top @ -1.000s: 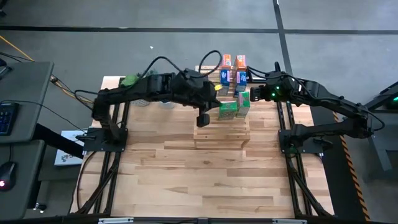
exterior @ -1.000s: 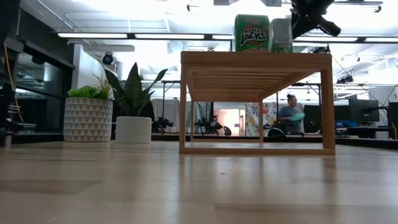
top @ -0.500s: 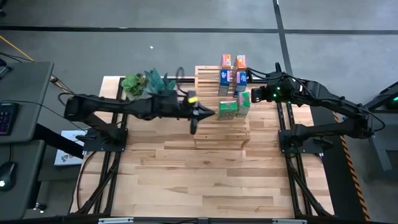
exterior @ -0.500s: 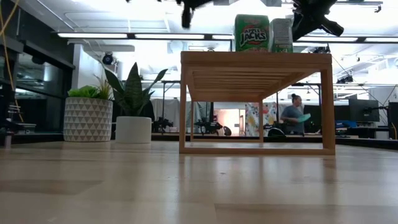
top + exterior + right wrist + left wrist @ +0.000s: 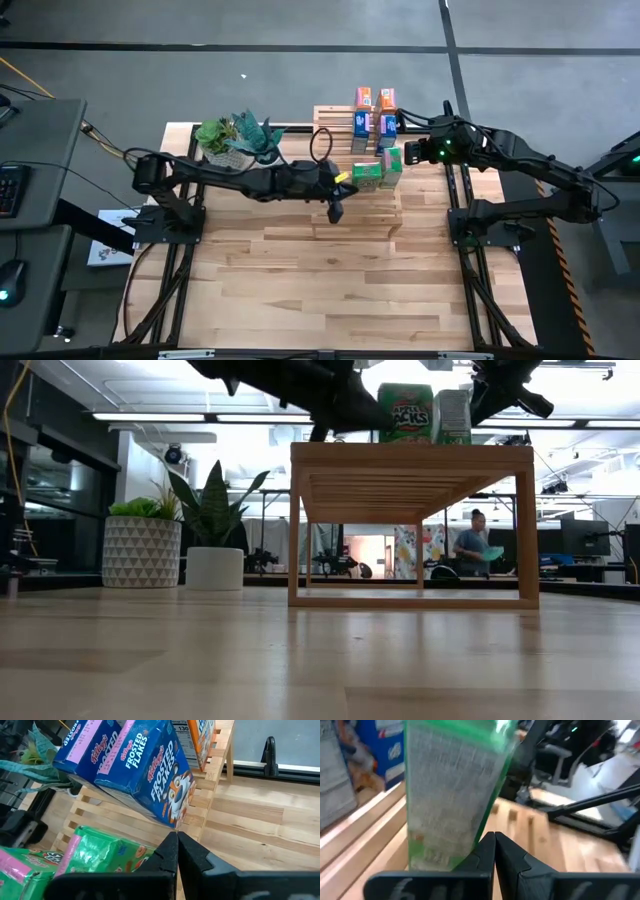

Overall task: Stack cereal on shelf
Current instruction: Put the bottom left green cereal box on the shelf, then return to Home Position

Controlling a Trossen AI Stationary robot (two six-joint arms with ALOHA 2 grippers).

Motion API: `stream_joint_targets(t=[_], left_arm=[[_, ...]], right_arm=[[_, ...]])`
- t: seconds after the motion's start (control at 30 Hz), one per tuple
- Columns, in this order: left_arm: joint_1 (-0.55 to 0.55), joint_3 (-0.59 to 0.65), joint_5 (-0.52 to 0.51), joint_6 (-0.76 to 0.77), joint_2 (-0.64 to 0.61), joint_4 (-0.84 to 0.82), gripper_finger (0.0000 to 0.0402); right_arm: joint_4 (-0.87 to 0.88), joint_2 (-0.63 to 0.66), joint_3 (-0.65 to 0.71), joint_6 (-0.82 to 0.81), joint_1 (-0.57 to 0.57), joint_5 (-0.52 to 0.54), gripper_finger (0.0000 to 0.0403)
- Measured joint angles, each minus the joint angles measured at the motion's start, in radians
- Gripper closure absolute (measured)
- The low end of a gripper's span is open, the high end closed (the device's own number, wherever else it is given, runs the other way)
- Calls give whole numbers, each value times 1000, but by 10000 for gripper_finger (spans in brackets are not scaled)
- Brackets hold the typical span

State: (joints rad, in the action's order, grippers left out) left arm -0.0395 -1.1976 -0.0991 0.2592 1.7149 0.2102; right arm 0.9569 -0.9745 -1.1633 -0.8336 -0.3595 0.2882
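All six boxes look to be on the shelf point(image 5: 340, 218) already, so I read this as the tidy-up end of stacking: nudging boxes into line, not fetching more. From above: orange boxes point(image 5: 374, 99) at the far end of the rack, blue Frosted Flakes boxes point(image 5: 372, 124) next, green Apple Jacks boxes point(image 5: 376, 170) nearest the middle, all on the right half of the slats. Front third of the rack bare.

Left gripper point(image 5: 336, 210) sits over the shelf just beside the left green box, fingers pressed together, holding nothing. Left arm is stretched long and low across the table from its base, past the potted plants point(image 5: 235, 138). In the left wrist view the closed fingertips point(image 5: 494, 851) are right up against a green box point(image 5: 452, 790), which looks tilted; touching or just short, can't tell. Low view shows the arm coming in above the shelf top next to the Apple Jacks box point(image 5: 405, 413).

Right gripper point(image 5: 400, 150) hovers at the right edge of the row, by the green and blue boxes, fingers also shut and empty. Right wrist view: closed tips point(image 5: 177, 851) over the slats, blue boxes leaning, green box below them.

My guess at the next move: a gentle push with the closed left fingers to square the green box, right side bracing. Risk is tipping it off the edge.

Person far in the background, not involved.
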Motion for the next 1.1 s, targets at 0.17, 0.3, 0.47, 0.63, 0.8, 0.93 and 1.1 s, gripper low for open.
stream_joint_targets(t=[0.17,0.3,0.47,0.63,0.8,0.93,1.1], left_arm=[[-10,0,-61,-14,-3,0,401],[-41,0,-69,-33,0,-3,401],[-79,0,-67,-39,-1,-4,401],[-100,0,-65,-74,1,-3,401],[-107,0,-20,-89,24,-19,401],[-106,0,-2,-112,-3,-50,401],[-135,0,0,-171,-108,-222,401]], right_arm=[[0,0,0,-3,0,0,402],[-5,0,0,-3,0,0,402],[-5,0,0,-3,0,0,402],[-5,0,0,-3,0,1,402],[-5,0,0,-2,0,1,402],[2,0,0,6,0,1,402],[4,0,0,55,0,6,402]])
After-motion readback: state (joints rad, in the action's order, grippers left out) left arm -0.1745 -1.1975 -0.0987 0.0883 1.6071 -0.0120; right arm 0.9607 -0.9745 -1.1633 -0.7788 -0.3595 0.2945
